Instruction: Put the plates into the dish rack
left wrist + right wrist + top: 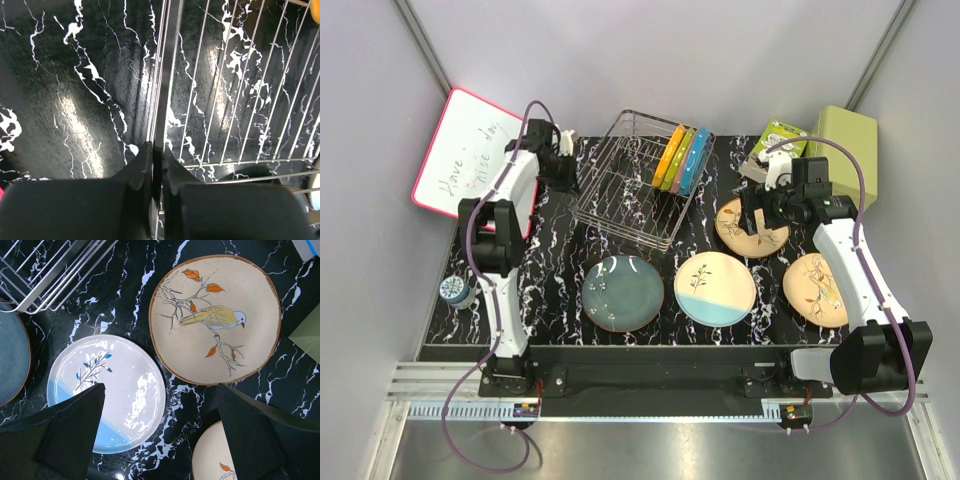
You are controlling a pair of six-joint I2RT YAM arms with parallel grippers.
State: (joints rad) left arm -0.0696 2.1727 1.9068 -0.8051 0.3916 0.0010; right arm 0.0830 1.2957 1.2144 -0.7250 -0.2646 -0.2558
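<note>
The silver wire dish rack (620,195) stands at the back centre. My left gripper (566,166) is at its left edge, and in the left wrist view it (156,150) is shut on the rack's rim wire (162,75). Four plates lie flat in front: teal (623,292), cream with a light-blue half (715,288), and two peach ones (815,290) (735,238). My right gripper (767,208) hovers open over the table among them. The right wrist view shows it (161,387) with nothing between its fingers, above the gap between the bird-painted peach plate (215,320) and the cream-blue plate (107,390).
Small bright plates (682,158) stand upright at the rack's right end. An olive-green box (842,145) and a green packet (778,138) sit at the back right. A whiteboard (470,160) leans at the back left. A small cup (453,291) rests at the left edge.
</note>
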